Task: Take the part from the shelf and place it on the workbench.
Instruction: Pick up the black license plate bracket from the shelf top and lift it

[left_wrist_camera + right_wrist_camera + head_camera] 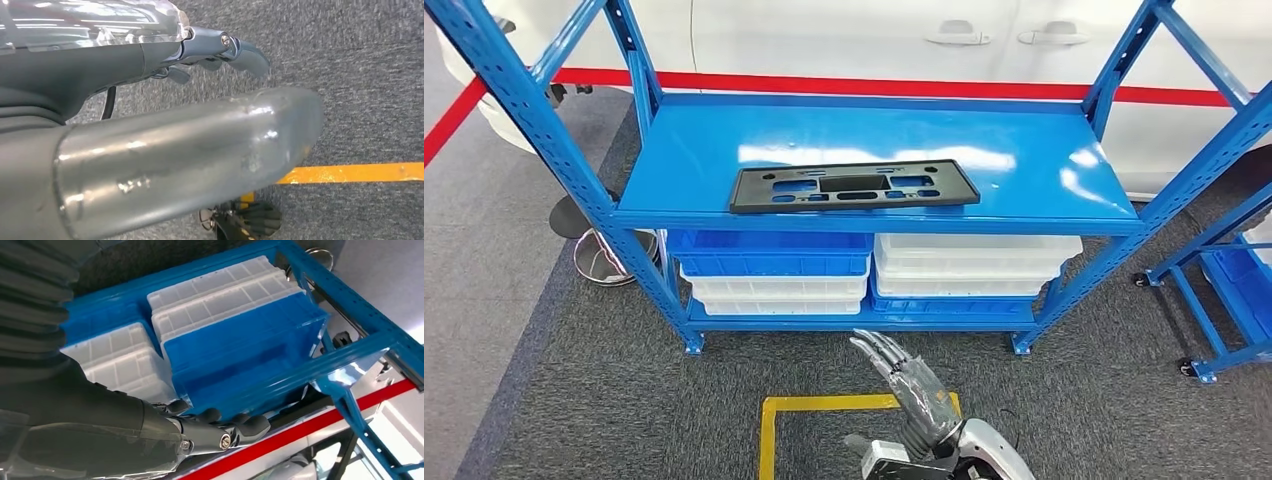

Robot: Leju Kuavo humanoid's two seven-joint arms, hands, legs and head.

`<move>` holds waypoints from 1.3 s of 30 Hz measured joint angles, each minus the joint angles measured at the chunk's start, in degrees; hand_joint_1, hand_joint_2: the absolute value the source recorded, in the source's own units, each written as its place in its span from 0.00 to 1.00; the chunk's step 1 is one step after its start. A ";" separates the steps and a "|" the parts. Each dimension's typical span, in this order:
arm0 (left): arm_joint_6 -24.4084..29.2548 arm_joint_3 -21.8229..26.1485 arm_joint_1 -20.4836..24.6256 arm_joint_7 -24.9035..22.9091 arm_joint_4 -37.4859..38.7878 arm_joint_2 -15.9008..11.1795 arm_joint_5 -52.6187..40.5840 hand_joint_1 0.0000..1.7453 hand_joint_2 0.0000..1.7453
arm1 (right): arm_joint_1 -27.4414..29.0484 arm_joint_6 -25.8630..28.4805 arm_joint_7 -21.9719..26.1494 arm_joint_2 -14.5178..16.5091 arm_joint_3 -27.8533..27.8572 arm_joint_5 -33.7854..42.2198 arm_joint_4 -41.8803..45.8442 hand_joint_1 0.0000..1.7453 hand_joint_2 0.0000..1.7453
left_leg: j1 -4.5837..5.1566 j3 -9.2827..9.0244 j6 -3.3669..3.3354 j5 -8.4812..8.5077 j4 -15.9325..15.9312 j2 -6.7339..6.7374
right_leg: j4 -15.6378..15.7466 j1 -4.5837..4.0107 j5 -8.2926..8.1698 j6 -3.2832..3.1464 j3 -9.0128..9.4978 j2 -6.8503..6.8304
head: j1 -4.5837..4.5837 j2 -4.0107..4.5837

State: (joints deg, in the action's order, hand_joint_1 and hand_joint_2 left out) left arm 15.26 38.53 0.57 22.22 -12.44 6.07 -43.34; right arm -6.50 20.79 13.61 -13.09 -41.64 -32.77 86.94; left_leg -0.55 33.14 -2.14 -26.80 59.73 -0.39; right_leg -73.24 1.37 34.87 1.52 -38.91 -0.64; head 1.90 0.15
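Head view, left to right. Grey carpet floor (pixel 574 400) with a red stripe (pixel 454 115) cutting across the far left corner. A round chrome base (pixel 604 262) sits on the floor just left of the shelf's front left post. Blue metal shelf (pixel 1044 150) takes the middle of the frame. The part (pixel 854 187), a flat black rectangular plate with cut-out slots, lies flat on the top deck, near the front edge and a bit left of centre, nothing touching it. Under the deck on the lower level: left stack is a blue bin (pixel 769 253) over white bins (pixel 774 295); right stack is white bins (pixel 976 262) over a blue one, only a strip of it showing. White car body (pixel 854 35) with two door handles stands behind the shelf, with a red line across its side below the handles. Yellow floor marking (pixel 769 435) in front of the shelf. Right hand (pixel 902 380) comes up from the bottom, right of centre, fingers stretched out and apart, pointing toward the lower shelf, holding nothing, well below the part. Another blue frame on casters (pixel 1214 300) at the far right.

Left wrist view: left hand (pixel 220 50) over carpet and a yellow line (pixel 360 172); fingers look loosely extended with nothing in them, though the thumb blocks much of the view.

Right wrist view: the right hand's fingers (pixel 235 427) are extended and empty, near the stacked bins (pixel 225 310).
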 joint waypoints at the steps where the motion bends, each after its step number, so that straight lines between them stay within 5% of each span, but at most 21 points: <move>1: 0.19 0.02 0.01 0.00 0.00 -0.01 -0.14 0.00 0.00 | 0.19 0.10 0.14 0.00 0.21 -0.17 -0.13 0.00 0.00 | 0.24 -0.05 -0.08 -0.04 0.00 0.00 | -0.92 -0.10 -0.31 -0.25 -0.53 0.00 | 0.00 0.00; 2: 0.38 0.04 0.03 -0.01 0.00 -0.01 -0.26 0.00 0.00 | 0.36 0.28 0.11 0.00 0.35 -0.63 -0.22 0.00 0.00 | 0.48 -0.14 -0.13 -0.08 0.00 0.01 | 0.04 -0.29 -1.52 -0.63 -0.14 0.01 | 0.00 0.00; 5: 0.80 0.07 0.11 -0.07 0.01 0.07 -0.69 0.00 0.00 | 0.54 1.15 -0.09 0.07 0.57 -2.45 -0.29 0.00 0.00 | 1.06 -0.42 -0.21 -0.18 -0.02 0.01 | 10.12 -1.32 -6.49 -2.85 4.62 -0.17 | 0.00 0.00; 8: 1.29 0.11 0.13 -0.16 0.02 0.18 -1.36 0.00 0.00 | 0.59 1.96 -0.09 0.24 0.65 -3.33 -0.27 0.00 0.00 | 0.93 -0.26 0.29 -0.09 -0.17 0.14 | 14.15 -2.07 -7.25 -3.88 6.32 -0.41 | -0.01 0.00; 11: 1.75 0.16 0.24 -0.25 0.01 0.13 -1.96 0.00 0.00 | 0.63 2.39 -0.07 0.18 0.64 -3.72 -0.20 0.00 0.00 | 0.98 -0.13 1.22 -0.96 0.61 0.22 | 16.06 -1.48 -8.16 -3.52 7.18 -0.40 | -0.01 0.00; 15: 2.17 0.21 0.22 -0.38 0.00 0.09 -2.42 0.00 0.00 | 0.69 2.68 -0.23 -0.07 0.58 -4.15 -0.22 0.00 0.00 | 0.35 5.19 2.59 -6.96 12.31 0.18 | 16.86 -1.03 -8.58 -3.39 7.63 -0.55 | -0.01 0.00; 17: 2.27 0.26 0.15 -0.47 0.00 0.05 -2.59 0.00 0.00 | 0.77 2.94 -0.62 -0.09 0.53 -4.87 -0.32 0.00 0.00 | -0.02 5.77 3.16 -6.19 13.43 0.20 | 16.53 -0.85 -8.38 -3.14 7.59 -0.48 | 0.00 0.00; 19: 2.34 0.28 0.18 -0.52 0.00 0.02 -3.03 0.00 0.00 | 0.76 3.29 -1.27 -0.10 0.50 -5.98 -0.40 0.00 0.00 | -0.44 2.76 3.64 -2.55 7.18 0.19 | 15.75 -0.52 -7.88 -2.53 7.54 -0.38 | 0.00 0.00; 21: 2.37 0.29 0.30 -0.57 0.00 0.02 -3.68 0.00 0.00 | 0.57 3.67 -1.99 -0.11 0.48 -7.32 -0.40 0.00 0.50 | -0.50 0.03 3.37 -0.57 1.48 -0.09 | 14.72 -0.53 -7.29 -1.72 7.26 -0.27 | -0.01 0.00; 23: 2.24 0.29 0.38 -0.50 0.00 0.03 -4.16 0.00 0.00 | 0.26 3.97 -2.52 -0.11 0.42 -8.49 -0.33 0.00 1.00 | -0.23 -0.34 2.36 -0.62 0.42 -0.36 | 14.29 -0.69 -7.12 -1.09 6.96 -0.18 | -0.01 0.00; 26: 1.40 0.31 0.44 -0.11 0.00 0.08 -4.41 0.00 0.00 | -0.21 4.31 -3.40 -0.09 0.24 -10.54 -0.18 0.00 1.00 | -0.27 -0.29 0.91 -0.27 0.03 -0.36 | 13.42 -0.45 -6.46 -0.38 6.50 -0.14 | -0.01 0.00; 30: 0.80 0.40 0.60 0.21 0.00 0.12 -4.76 0.00 0.00 | -1.12 5.33 -5.33 -0.07 -0.08 -14.34 0.03 0.00 1.00 | -0.27 -0.29 -0.04 -0.19 -0.23 -0.34 | 1.06 -0.22 -0.57 0.07 0.36 -0.02 | -0.02 0.00; 32: 0.57 0.45 0.61 0.28 0.00 0.12 -5.01 0.00 0.00 | -1.32 5.80 -6.10 -0.07 -0.23 -15.94 -0.01 0.00 1.00 | -0.12 -0.49 -0.10 -0.35 -0.22 -0.43 | -1.62 -0.20 -0.96 -0.06 -1.37 -0.01 | -0.02 0.00; 36: 0.43 0.74 0.67 0.32 0.00 0.38 -5.93 0.00 0.00 | -2.49 8.01 -7.18 -0.05 -0.51 -19.94 -0.08 0.00 1.00 | 0.09 -1.22 0.31 -0.89 -0.25 -0.60 | 11.15 -0.89 -8.09 -1.83 4.26 -0.16 | -0.02 0.00; 39: 0.46 1.15 0.80 0.41 0.00 0.62 -6.05 0.00 0.00 | -3.04 8.58 -7.41 0.00 -0.60 -20.80 -0.22 0.00 1.00 | -0.01 -1.22 1.26 -1.08 -0.60 -0.56 | 14.51 -1.50 -8.05 -2.53 5.50 -0.26 | -0.01 0.00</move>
State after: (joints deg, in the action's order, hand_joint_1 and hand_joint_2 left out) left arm 15.72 39.68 1.36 22.64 -12.44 6.69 -49.39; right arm -9.54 29.38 6.20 -13.09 -42.24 -53.57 86.72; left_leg -0.56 31.92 -0.88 -27.88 59.13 -0.95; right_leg -58.73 -0.13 26.81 -1.00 -33.41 -0.89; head 1.89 0.15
